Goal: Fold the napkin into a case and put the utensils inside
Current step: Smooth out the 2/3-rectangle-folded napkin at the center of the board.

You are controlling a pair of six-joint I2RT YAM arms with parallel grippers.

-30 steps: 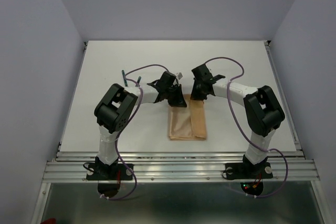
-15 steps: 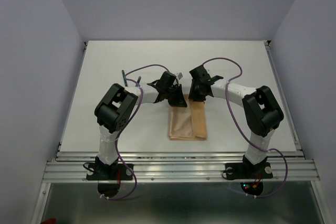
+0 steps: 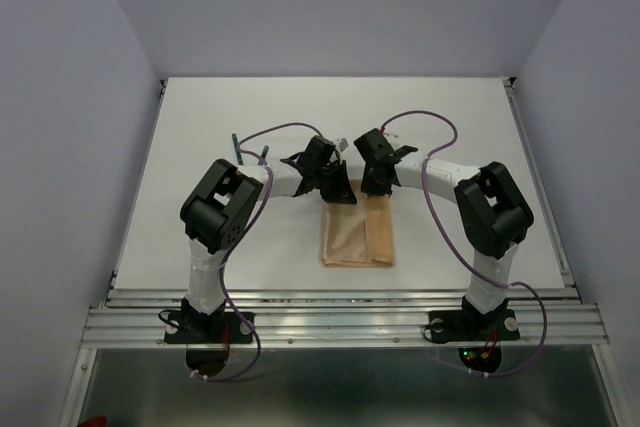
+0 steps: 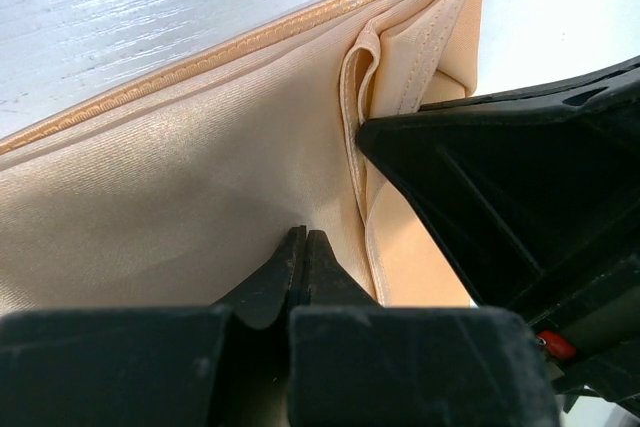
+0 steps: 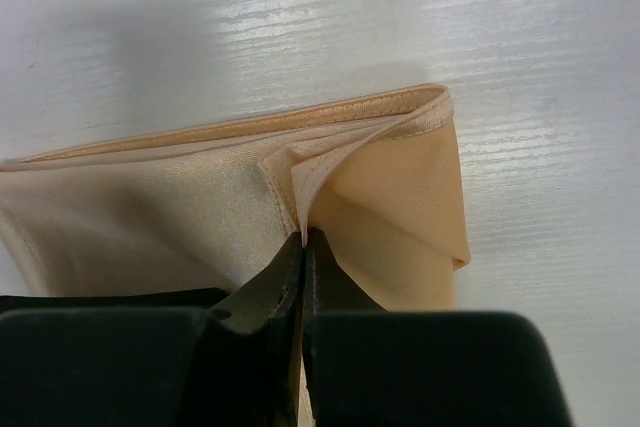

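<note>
The peach-tan napkin (image 3: 357, 234) lies folded into a narrow oblong at the table's middle. My left gripper (image 3: 338, 190) is shut near the middle of its far end, tips pinched into the top layer of cloth (image 4: 200, 167). My right gripper (image 3: 372, 185) is shut on the stitched edge of a flap (image 5: 318, 172) at the far right corner and holds it raised, so the fold gapes. The right gripper's black body (image 4: 500, 197) sits close beside my left fingers. Two thin dark green utensil handles (image 3: 240, 146) show on the table behind the left arm; their metal ends are hidden.
The white table (image 3: 450, 117) stretches behind and to both sides of the napkin. Purple cables (image 3: 420, 117) loop above both forearms. The table's metal front rail (image 3: 340, 319) runs near the arm bases.
My right gripper has shifted slightly left toward the left gripper with the flap edge in it. The left gripper and the napkin's body have stayed put.
</note>
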